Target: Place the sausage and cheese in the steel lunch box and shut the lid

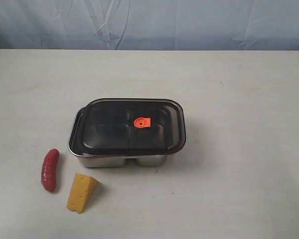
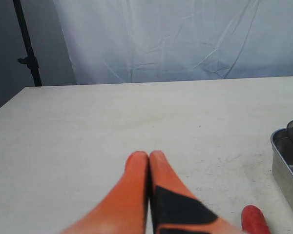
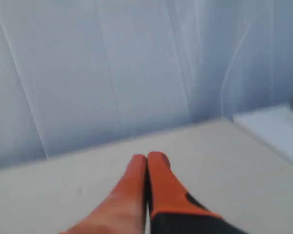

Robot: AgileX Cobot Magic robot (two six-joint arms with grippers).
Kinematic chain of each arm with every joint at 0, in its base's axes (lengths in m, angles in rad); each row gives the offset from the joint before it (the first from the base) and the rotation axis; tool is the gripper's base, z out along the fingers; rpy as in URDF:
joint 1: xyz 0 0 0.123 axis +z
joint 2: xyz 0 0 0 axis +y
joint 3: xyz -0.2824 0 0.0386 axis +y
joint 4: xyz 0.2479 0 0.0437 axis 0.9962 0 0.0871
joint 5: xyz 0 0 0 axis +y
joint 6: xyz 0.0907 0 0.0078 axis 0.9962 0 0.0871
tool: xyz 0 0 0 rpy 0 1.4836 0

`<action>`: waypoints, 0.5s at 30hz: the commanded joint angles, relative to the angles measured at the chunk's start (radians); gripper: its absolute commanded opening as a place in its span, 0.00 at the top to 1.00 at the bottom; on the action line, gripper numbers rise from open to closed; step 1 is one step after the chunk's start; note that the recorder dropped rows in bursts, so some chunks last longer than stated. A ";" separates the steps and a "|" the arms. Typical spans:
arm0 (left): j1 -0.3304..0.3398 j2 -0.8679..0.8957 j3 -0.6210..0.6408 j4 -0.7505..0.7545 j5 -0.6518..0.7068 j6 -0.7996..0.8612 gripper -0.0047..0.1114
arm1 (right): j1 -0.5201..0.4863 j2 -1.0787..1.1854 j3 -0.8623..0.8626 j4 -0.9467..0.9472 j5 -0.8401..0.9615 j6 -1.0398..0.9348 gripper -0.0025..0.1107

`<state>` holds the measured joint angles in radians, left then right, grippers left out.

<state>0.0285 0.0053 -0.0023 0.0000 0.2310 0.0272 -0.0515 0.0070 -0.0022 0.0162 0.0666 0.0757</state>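
Observation:
The steel lunch box (image 1: 97, 160) stands mid-table with the dark smoky lid (image 1: 109, 132) lying on it, shifted a little to the right, its orange valve tab (image 1: 141, 122) up. The dark red sausage (image 1: 50, 170) lies left of the box's front corner. The yellow cheese (image 1: 81, 192) wedge sits just right of the sausage, nearer the front. Neither gripper shows in the exterior view. My left gripper (image 2: 148, 157) is shut and empty, with the sausage tip (image 2: 254, 220) and the box rim (image 2: 283, 163) beside it. My right gripper (image 3: 147, 158) is shut and empty above bare table.
A pale blue cloth backdrop (image 1: 149, 22) hangs behind the grey-white table (image 1: 239, 189). A black stand pole (image 2: 27, 44) rises beyond the table corner in the left wrist view.

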 commanded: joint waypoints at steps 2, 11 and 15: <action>0.000 -0.005 0.002 -0.008 -0.002 0.000 0.96 | -0.006 -0.007 0.002 0.099 -0.560 0.102 0.98; 0.000 -0.005 0.002 -0.008 -0.002 0.000 0.96 | -0.006 -0.007 0.002 -0.016 -0.683 1.001 0.98; 0.000 -0.005 0.002 -0.008 -0.002 0.000 0.96 | -0.006 -0.007 -0.011 -0.216 -0.510 1.244 0.99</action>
<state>0.0285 0.0053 -0.0023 0.0000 0.2310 0.0272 -0.0532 0.0063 -0.0022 -0.0641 -0.5605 1.2044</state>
